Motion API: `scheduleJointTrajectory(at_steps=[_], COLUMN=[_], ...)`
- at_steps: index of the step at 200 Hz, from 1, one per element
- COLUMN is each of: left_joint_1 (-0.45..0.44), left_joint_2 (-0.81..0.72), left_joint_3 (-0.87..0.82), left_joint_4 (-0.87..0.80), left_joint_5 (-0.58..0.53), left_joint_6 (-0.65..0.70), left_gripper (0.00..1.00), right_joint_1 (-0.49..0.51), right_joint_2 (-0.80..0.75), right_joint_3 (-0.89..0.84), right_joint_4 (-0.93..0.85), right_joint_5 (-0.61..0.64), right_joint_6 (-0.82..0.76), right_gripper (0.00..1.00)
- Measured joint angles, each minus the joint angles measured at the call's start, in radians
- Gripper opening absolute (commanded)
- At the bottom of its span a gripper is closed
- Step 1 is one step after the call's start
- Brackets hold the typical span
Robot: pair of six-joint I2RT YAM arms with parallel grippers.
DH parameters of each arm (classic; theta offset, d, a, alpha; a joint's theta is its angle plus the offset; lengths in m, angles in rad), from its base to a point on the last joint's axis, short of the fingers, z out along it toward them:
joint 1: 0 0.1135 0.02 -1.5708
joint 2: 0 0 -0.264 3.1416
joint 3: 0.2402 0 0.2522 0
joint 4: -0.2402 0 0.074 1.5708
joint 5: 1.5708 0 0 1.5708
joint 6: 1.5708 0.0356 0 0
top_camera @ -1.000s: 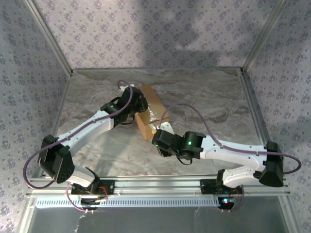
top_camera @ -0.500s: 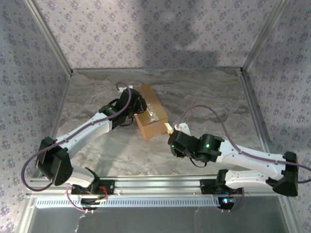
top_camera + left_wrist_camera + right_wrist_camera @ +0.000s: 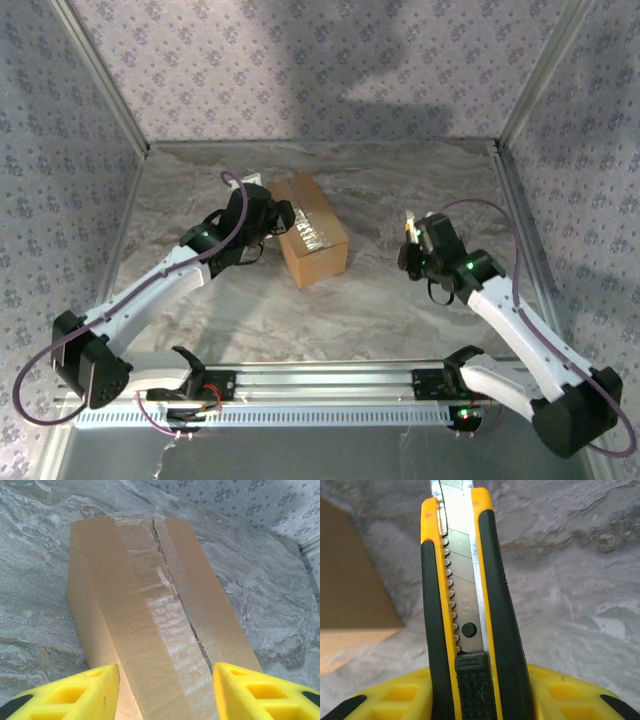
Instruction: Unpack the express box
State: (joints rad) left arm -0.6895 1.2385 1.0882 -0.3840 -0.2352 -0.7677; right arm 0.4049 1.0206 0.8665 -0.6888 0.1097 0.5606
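Tom: What is the left claw (image 3: 165, 666) doing?

Ann: Its two yellow foam fingers (image 3: 75, 692) stand about half open. One end of the small brown cardboard express box (image 3: 100, 595) sits below them. They do not squeeze the box; they are just over it.

Tom: And the right claw (image 3: 470, 682)?

Ann: It is closed tight on a yellow-and-black cutter knife (image 3: 495, 605). The handle sits between its yellow fingers (image 3: 570, 690), and the long silver blade (image 3: 462, 580) sticks out in front. The blade points out over the table, with a corner of the box off to its left. From above, that claw is off to the right, well apart from the box.

Tom: Where is the box?

Ann: It lies on the grey marble-look table (image 3: 420, 180), a bit left of the middle and turned slantwise, not straight. The left claw is at its back left end.

Tom: How does the box look?

Ann: Long and low. The top flaps lie flat. A wide strip of shiny clear tape (image 3: 155, 605) runs all along the top, and a thin dark crack runs down the seam, right beside the tape.
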Motion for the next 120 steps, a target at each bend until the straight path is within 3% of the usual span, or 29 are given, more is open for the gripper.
scheduleJointTrajectory(at_steps=[23,51,120], left_joint_1=[0.000,0.000,0.000], left_joint_2=[-0.041,-0.089,-0.140], left_joint_3=[-0.031,-0.076,-0.148], left_joint_4=[-0.009,-0.026,-0.045], left_joint_5=[-0.001,-0.005,-0.042], left_joint_6=[-0.004,-0.013,-0.037], left_gripper=[0.53,0.54,0.54], right_joint_1=[-0.145,-0.248,-0.327], right_joint_2=[0.134,0.312,0.681], right_joint_3=[0.001,0.034,0.267], right_joint_4=[0.092,0.159,0.262], right_joint_5=[-0.061,-0.103,-0.108], right_joint_6=[-0.071,-0.134,-0.208], right_gripper=[0.00,0.00,0.00])
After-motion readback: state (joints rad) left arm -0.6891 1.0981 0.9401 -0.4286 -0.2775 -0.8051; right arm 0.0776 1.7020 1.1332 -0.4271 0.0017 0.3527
